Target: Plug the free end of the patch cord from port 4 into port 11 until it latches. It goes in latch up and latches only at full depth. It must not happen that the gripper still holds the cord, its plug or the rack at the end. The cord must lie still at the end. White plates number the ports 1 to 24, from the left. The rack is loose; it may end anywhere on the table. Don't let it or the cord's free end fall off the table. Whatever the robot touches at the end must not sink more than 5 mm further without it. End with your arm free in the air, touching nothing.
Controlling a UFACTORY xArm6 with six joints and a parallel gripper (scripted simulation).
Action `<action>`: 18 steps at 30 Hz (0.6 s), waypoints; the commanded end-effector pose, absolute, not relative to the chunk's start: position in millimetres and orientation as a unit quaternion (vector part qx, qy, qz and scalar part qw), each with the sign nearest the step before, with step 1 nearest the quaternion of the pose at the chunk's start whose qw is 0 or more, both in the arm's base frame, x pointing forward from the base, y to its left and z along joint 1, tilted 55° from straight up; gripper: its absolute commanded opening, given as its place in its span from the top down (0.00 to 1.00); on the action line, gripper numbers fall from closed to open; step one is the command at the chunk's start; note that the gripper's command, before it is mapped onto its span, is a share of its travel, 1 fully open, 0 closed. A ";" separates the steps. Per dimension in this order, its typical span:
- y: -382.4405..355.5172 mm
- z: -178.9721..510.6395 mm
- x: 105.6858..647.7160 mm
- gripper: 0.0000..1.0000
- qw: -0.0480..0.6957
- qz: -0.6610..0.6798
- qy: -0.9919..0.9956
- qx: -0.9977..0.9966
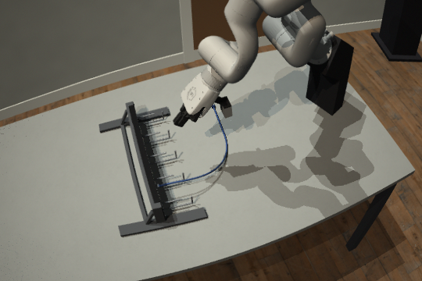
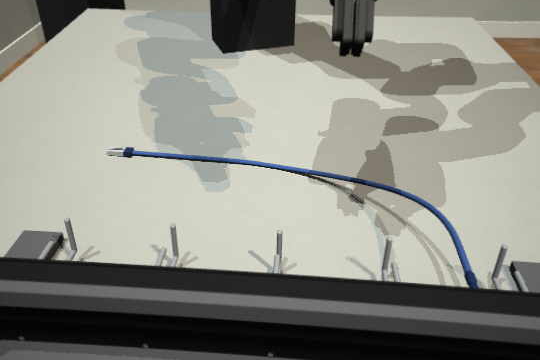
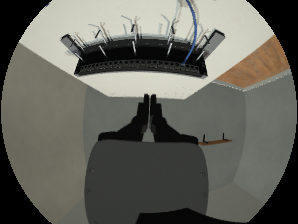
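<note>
The blue patch cord (image 1: 227,147) (image 2: 245,162) (image 3: 194,25) runs from the rack's port side in a wide curve. Its free plug (image 2: 117,152), clear with a blue collar, is at the left in the exterior view; the arm hides it in the top view. The cord's other end meets the rack (image 1: 137,229) (image 2: 250,299) (image 3: 135,65) near one end. The rack stands upright on two feet. Port numbers cannot be read. My gripper (image 1: 179,121) (image 2: 351,51) (image 3: 149,101) is shut and empty, above the table and apart from cord and rack.
Thin metal pegs (image 2: 174,241) stick out from the rack's port side, towards the cord. The arm's black pedestal (image 1: 328,85) (image 2: 252,9) stands on the table (image 1: 70,198) (image 2: 60,109) at the far side from the rack. The table's long edge lies beyond one rack foot.
</note>
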State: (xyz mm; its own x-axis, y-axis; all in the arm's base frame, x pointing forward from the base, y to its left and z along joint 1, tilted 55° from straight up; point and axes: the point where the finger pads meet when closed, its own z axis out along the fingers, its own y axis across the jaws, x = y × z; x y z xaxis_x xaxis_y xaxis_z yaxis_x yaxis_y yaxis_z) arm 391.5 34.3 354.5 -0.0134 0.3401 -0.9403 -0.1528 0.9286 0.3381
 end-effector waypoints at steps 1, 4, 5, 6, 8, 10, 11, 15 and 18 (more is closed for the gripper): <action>36.7 356.0 408.5 1.00 0.700 0.176 0.689 0.068; 39.8 356.9 429.2 1.00 0.700 0.176 0.689 0.068; 41.0 357.2 437.2 1.00 0.700 0.176 0.689 0.068; 42.3 357.5 445.7 1.00 0.700 0.176 0.689 0.068; 44.8 358.3 462.8 1.00 0.700 0.176 0.689 0.068; 44.8 358.3 462.8 1.00 0.700 0.176 0.689 0.068; 46.1 358.6 471.5 1.00 0.700 0.176 0.689 0.068; 50.7 359.9 502.3 1.00 0.700 0.176 0.689 0.068; 52.9 360.5 516.8 1.00 0.700 0.176 0.689 0.068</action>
State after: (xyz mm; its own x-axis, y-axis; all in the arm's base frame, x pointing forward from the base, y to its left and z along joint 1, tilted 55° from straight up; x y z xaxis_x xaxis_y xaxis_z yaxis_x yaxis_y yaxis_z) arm 490.4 49.3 358.0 -0.0141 0.3399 -0.9404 -0.1527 0.9287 0.3380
